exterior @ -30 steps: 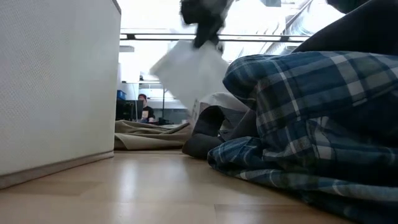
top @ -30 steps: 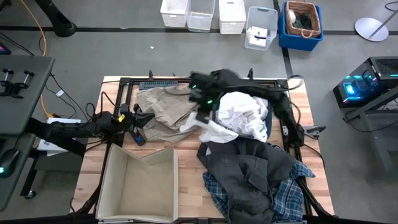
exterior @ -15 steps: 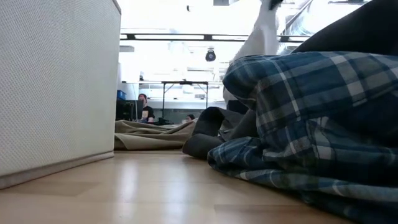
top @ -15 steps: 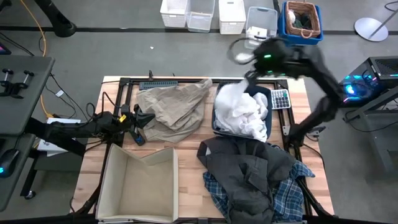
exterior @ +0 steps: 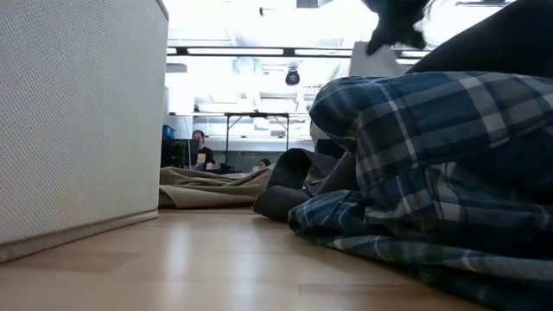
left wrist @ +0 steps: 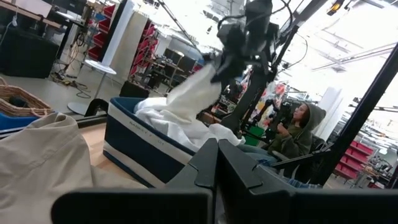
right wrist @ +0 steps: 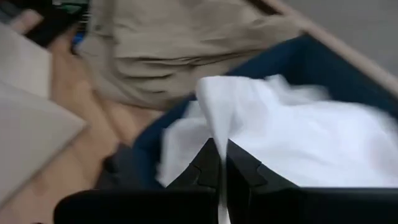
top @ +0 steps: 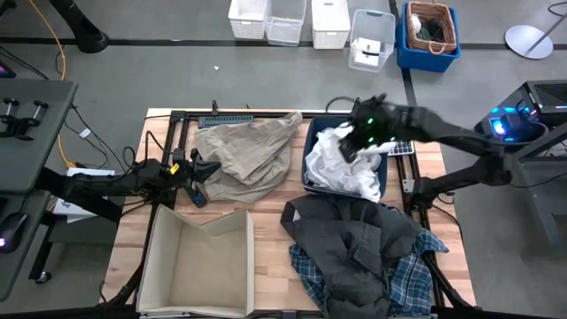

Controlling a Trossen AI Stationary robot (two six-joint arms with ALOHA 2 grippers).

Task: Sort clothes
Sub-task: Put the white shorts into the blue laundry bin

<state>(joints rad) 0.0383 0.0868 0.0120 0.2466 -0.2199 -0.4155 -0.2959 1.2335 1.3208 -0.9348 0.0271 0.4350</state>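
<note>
One white garment (top: pixel 347 165) is pinched between the closed fingers of the right gripper (top: pixel 357 142) above the blue bin (top: pixel 308 158) at the table's far right, where most of it is heaped. The left gripper (top: pixel 197 168), fingers together and empty, is parked at the left edge beside the beige-khaki garment (top: pixel 244 152).

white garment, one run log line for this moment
right gripper: shut on white garment, above blue bin | left gripper: shut, idle at table's left

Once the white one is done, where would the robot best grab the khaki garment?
Probably at the raised folds near the middle of the khaki garment, coming straight down from above. It lies spread and crumpled on the table, so its ridges give fingers cloth to pinch. The left gripper waits beside its edge, closest to it.
</note>
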